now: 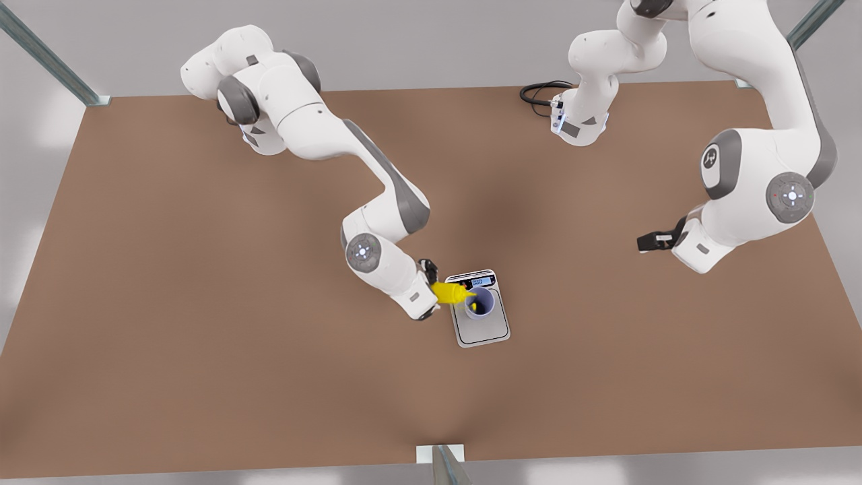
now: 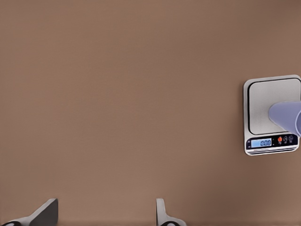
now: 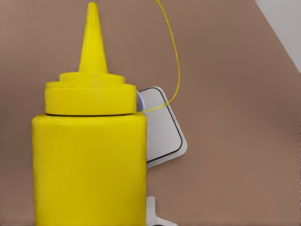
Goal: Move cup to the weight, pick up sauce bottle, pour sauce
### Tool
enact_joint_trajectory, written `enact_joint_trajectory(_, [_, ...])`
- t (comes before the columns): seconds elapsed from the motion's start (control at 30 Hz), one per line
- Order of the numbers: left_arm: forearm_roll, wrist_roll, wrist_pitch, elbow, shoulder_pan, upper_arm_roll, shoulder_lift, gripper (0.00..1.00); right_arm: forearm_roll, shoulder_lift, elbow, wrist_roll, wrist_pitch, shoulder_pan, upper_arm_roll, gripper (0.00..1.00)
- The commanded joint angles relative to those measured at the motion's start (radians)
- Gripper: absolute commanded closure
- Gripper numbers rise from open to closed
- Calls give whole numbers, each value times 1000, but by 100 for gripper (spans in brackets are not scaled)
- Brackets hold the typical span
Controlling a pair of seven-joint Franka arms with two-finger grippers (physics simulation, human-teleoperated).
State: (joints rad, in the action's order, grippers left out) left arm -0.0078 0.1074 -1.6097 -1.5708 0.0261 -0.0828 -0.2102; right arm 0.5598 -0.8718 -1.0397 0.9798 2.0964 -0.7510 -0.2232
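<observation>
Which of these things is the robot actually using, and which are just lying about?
In use: sauce bottle, cup, weight, sauce, right gripper clamping the bottle.
Lying about: black cable; left gripper waiting aside, jaws open.

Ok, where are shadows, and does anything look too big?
Front view: dark patches on the table beyond the weight and toward the near edge. Left wrist view: even light, no glare. Right wrist view: the sauce bottle looms huge, close to the camera.
</observation>
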Motion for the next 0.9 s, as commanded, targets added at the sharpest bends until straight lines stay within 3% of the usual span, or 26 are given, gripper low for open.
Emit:
enact_joint_trajectory(0.0, [0, 0, -1, 0, 0, 0, -1, 0, 40, -1, 1, 22, -24, 1, -2, 60])
enact_joint_trajectory(0.07, [-1, 2, -1, 0, 0, 0, -9, 0, 43, 10, 4, 26, -65, 18, -1, 60])
enact_joint_trajectory(0.17, [-1, 2, 1, 0, 0, 0, -11, 0, 52, 30, 18, 39, -150, 116, 80, 60])
enact_joint_trajectory(0.33, [0, -2, 8, 0, -6, 0, -11, 0, 275, 40, 67, 241, -312, 298, 114, 59])
enact_joint_trajectory(0.43, [2, -2, 20, 0, -20, 0, -11, 0, 287, 37, 63, 379, -323, 487, 303, 59])
enact_joint_trajectory(0.53, [2, -3, 20, 0, -20, -2, -23, 0, 316, 25, 14, 597, -335, 627, 395, 59])
enact_joint_trajectory(0.63, [2, -2, 20, 0, -20, -2, -29, 0, 468, 22, -115, 936, -360, 725, 395, 59])
enact_joint_trajectory(0.87, [2, -3, 20, 0, -20, -2, -31, 0, 686, -105, -218, 1416, -409, 805, 395, 59])
